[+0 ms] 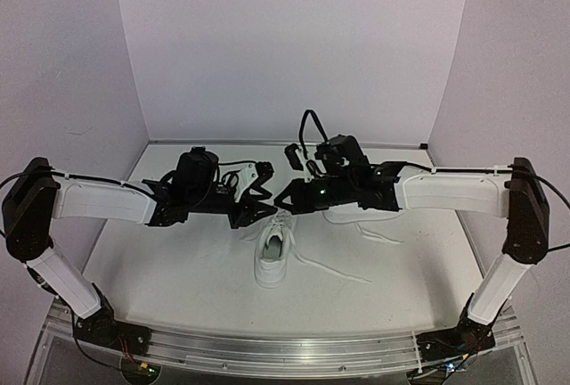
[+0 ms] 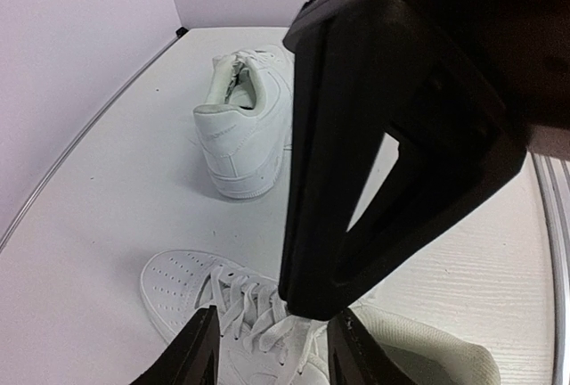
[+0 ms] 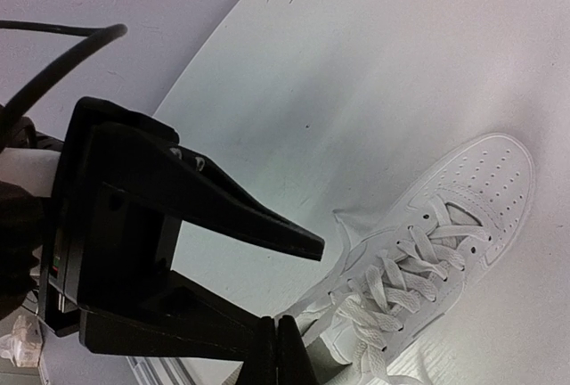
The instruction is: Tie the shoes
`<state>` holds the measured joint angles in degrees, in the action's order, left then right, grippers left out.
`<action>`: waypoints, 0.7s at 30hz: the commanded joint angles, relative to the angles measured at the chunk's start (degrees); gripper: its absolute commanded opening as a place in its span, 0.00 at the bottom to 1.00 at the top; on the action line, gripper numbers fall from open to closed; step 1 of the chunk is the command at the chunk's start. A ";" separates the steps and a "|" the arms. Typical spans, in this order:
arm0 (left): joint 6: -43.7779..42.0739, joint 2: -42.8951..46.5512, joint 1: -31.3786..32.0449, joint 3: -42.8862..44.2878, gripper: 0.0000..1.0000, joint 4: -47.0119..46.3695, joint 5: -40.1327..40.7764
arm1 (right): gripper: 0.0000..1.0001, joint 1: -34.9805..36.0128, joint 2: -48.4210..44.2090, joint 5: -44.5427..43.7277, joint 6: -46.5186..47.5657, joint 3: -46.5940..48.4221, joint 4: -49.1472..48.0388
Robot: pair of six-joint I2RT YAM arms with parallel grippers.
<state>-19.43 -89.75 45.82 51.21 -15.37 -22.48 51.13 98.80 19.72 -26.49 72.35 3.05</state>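
One white sneaker sits mid-table, its laces trailing off to the right. Its twin stands just behind and to the right, partly hidden in the top view. Both arms meet right above the mid-table sneaker. The left gripper hovers over the laced tongue, fingers parted about halfway, with nothing between them. The right gripper, nose to nose with it, is clamped tight. A lace runs up toward its tip, but I can't tell if it's pinched.
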 commanded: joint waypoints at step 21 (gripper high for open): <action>0.75 -5.98 0.19 3.82 0.25 -5.58 -2.90 | 0.00 -0.87 -5.11 -5.18 -3.21 -3.28 -1.89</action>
<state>-19.08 -94.77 45.82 51.77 -17.73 -24.11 50.41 95.81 15.46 -29.08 69.31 2.98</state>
